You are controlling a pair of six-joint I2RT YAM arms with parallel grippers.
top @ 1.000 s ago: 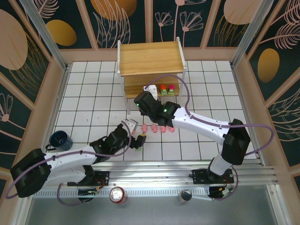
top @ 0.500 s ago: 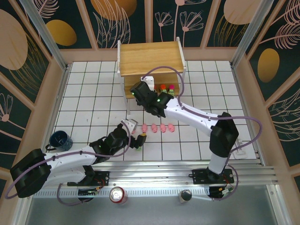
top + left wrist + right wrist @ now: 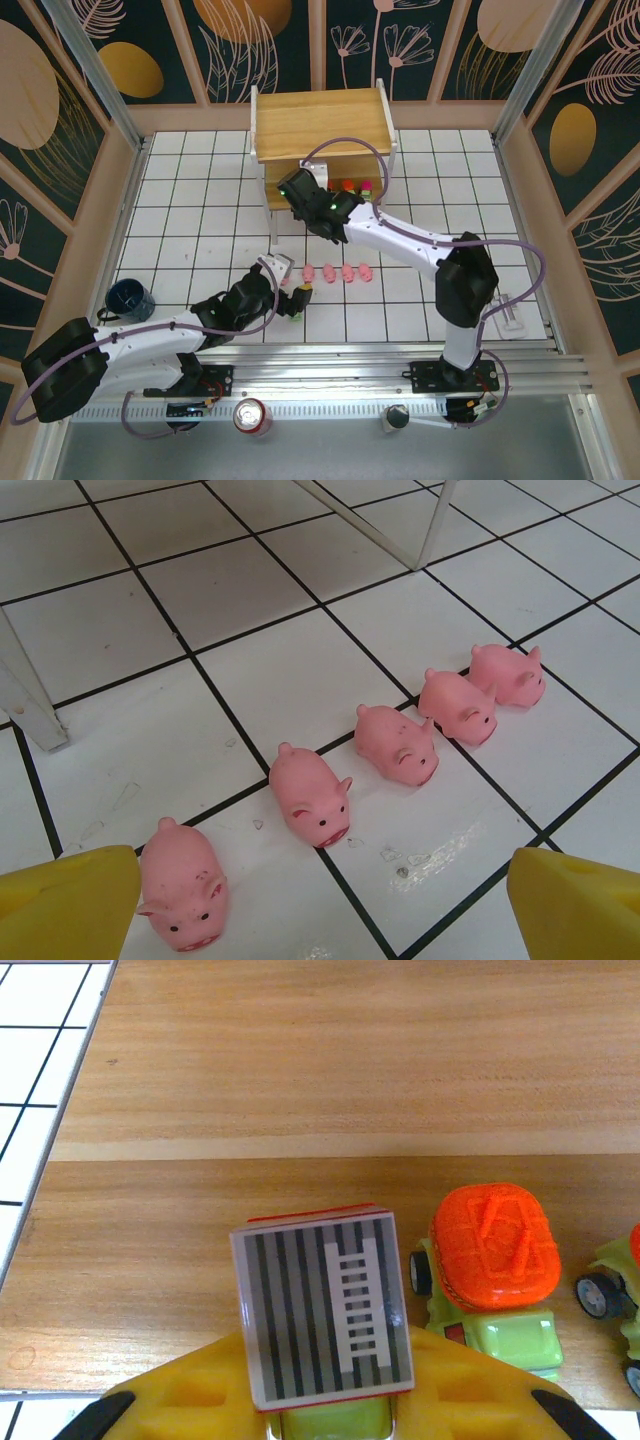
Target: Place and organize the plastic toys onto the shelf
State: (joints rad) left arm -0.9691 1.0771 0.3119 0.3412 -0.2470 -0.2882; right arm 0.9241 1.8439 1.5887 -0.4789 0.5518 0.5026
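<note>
Right gripper (image 3: 335, 1418): fingers pinching the green base of grey-striped toy (image 3: 322, 1310), at the shelf board (image 3: 300, 1070); touching or hovering, cannot tell. Just right of grip: orange-topped toy (image 3: 492, 1260) standing on the board. Beyond that, another toy, then magenta-topped toy (image 3: 366, 186). Blocky pieces counted: four.

Left gripper (image 3: 320, 910): jaws spread wide, nothing between. Ahead, pink pigs (image 3: 395, 743) in a slanting row, five; nearest pig (image 3: 182, 885) just beside one finger (image 3: 70, 905).

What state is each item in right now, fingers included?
Left gripper: fingers open, holding nothing.
Right gripper: fingers shut on the grey-topped toy.
Grey-topped toy: gripped, at the shelf's lower board.
Orange-topped toy: upright on that board.
Pink pigs: five standing in a row on the table.
Soda can: upright.
</note>
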